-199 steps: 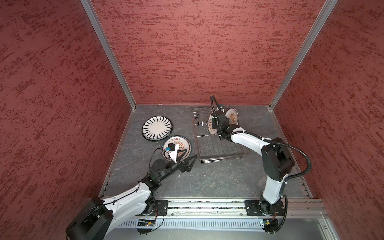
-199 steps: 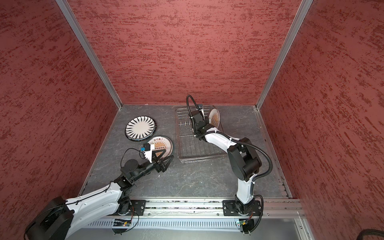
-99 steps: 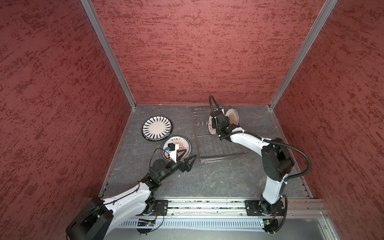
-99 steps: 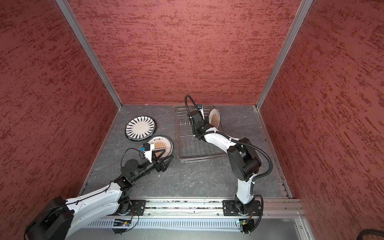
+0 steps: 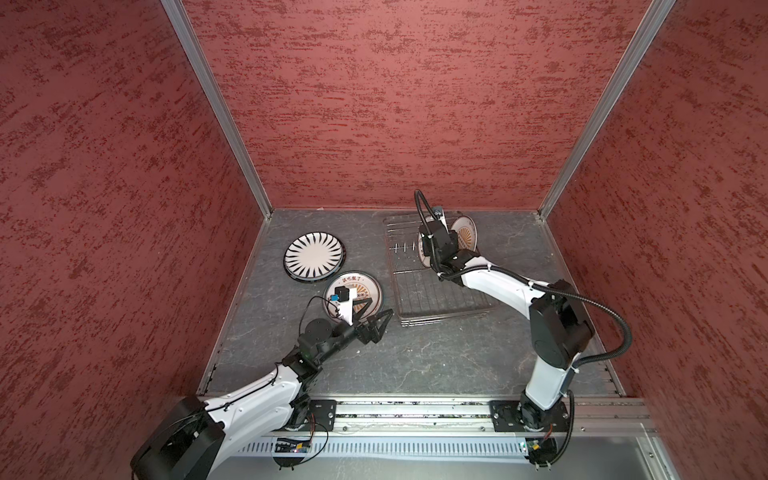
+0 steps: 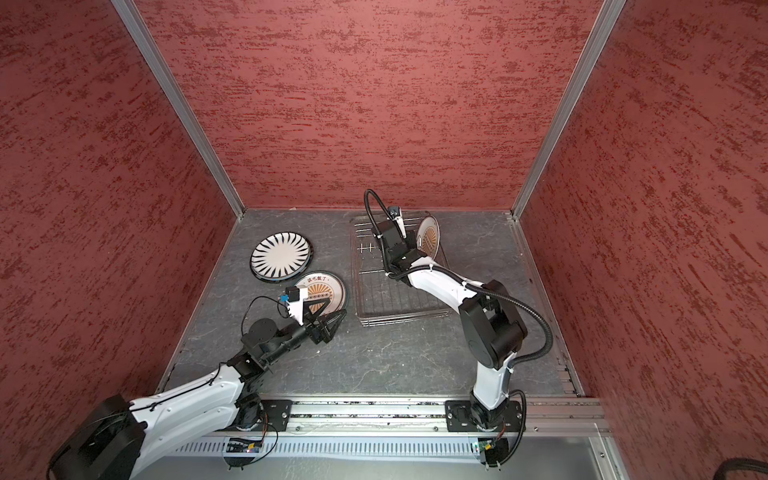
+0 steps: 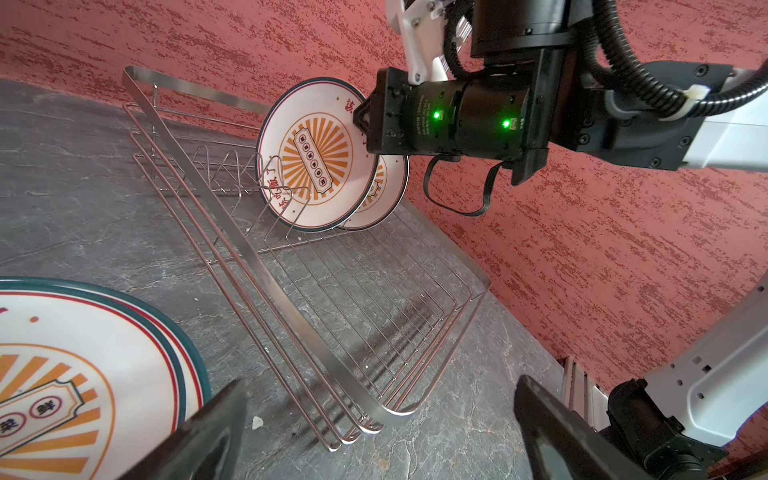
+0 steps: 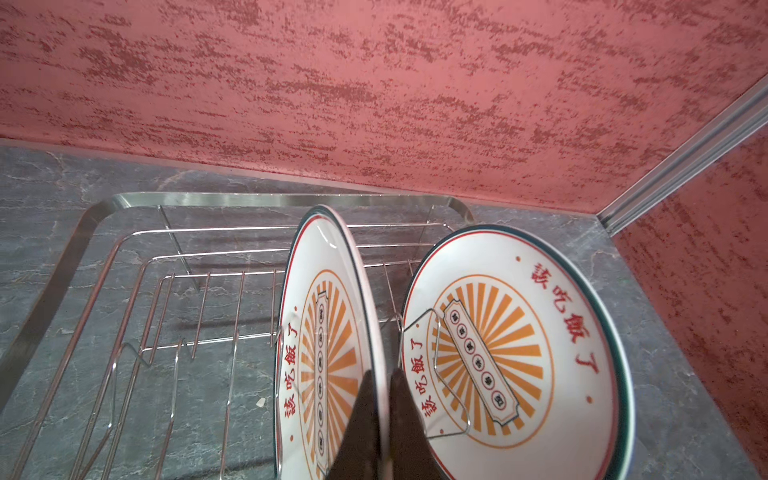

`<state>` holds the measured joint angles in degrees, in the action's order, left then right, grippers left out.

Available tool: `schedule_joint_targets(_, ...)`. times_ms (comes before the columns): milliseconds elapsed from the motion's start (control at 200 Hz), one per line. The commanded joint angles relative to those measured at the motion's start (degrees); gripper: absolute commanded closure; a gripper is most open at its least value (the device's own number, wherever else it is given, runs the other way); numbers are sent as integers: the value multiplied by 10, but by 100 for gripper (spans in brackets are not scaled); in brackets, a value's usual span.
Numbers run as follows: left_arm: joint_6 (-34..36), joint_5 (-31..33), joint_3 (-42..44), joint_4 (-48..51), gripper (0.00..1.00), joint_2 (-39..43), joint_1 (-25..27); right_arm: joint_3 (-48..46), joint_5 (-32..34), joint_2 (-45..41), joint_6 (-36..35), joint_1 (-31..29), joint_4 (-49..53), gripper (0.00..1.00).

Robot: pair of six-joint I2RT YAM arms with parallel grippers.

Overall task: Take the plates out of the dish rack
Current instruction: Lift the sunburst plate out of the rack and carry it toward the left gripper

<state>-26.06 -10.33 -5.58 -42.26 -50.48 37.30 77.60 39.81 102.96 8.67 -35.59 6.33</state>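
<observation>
gripped plate (image 8: 322, 332): sunburst pattern, standing on edge among the prongs at the far end of the dish rack (image 8: 249, 200). its disc runs in line with the right claw (image 8: 382, 376), so the rim enters straight between the fingers. the right claw is closed on the upper rim, and the plate hangs below and ahead of it. a second sunburst plate (image 8: 498, 353) leans just beside the claw on its outer side, facing the gripped one, with a wire prong across its face. whether the two plates touch low down cannot be told.

judged move: straight up, in the plate's own plane, until the lower rim is above the prongs. the rack's back rail and the wall lie close ahead of the claw. open room lies behind it, over the empty rack floor and the bare surface (image 5: 436, 361).

the left claw (image 5: 376, 318) is spread wide and empty, well apart from the right claw. it hovers by the rack's near corner beside a flat sunburst plate (image 5: 368, 289), with a striped plate (image 5: 313, 255) beyond.
</observation>
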Motion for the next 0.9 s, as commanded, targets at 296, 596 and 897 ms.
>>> schedule_joint_targets(296,4,13,-7,9,1,13,3,-85,-9,-107,-6,-5,-109,100)
schedule_joint_targets(596,0,16,-1,4,1,20,3,-156,3,-175,-9,-5,-163,100)
schedule_joint_targets(897,-7,32,8,-25,1,9,5,-269,-86,-300,1,-2,-231,100)
